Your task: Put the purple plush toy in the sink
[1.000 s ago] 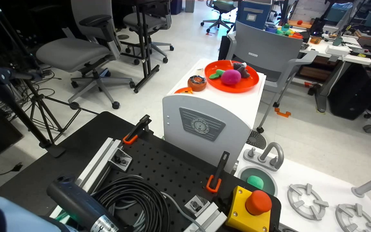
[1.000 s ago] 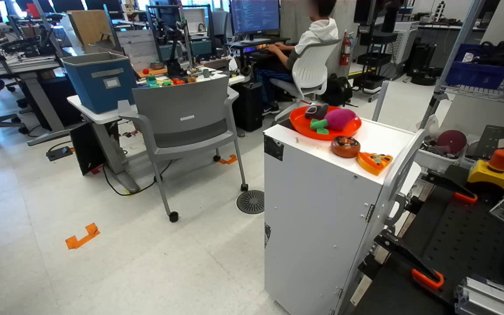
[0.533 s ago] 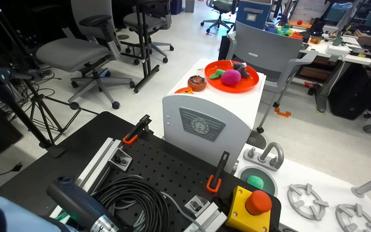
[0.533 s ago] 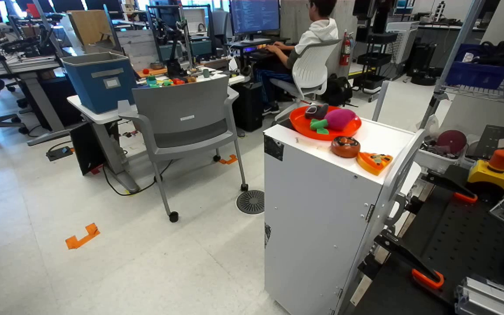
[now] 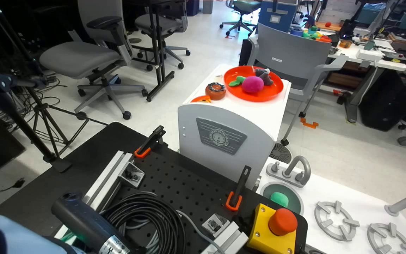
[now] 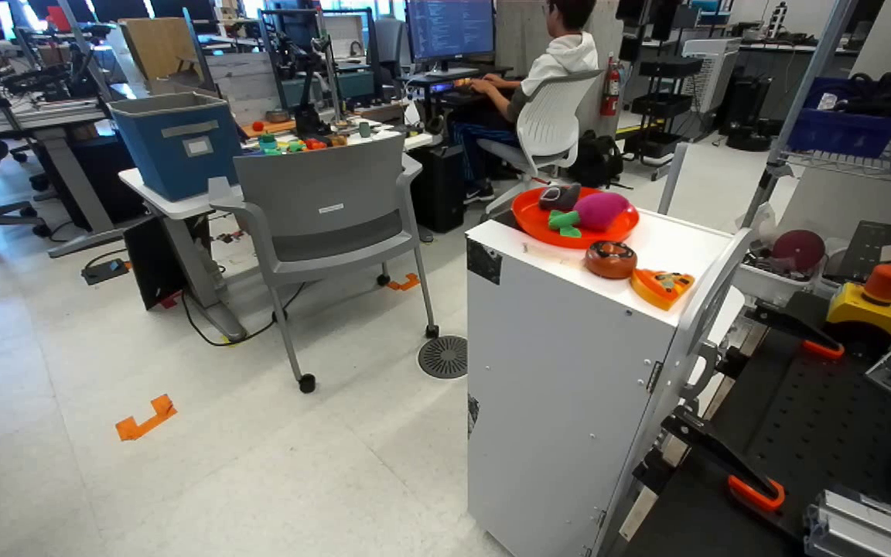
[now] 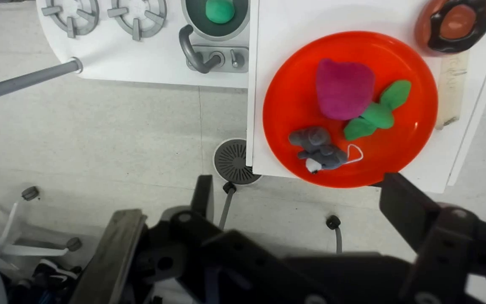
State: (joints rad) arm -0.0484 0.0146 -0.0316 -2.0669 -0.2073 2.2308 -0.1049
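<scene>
The tool (image 7: pixel 298 185), wide-spread and empty, shows in the wrist view and the second exterior view, the purple toy (image 7: pixel 344 90) in all.

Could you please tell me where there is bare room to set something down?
The cabinet top is bare between the red plate and gray panel, as is the counter between faucet, burners and post. Crowded: the plate, holding the purple toy and gray mouse, and beside it, around the donut and pizza slice. A green ball sits in the sink.
</scene>
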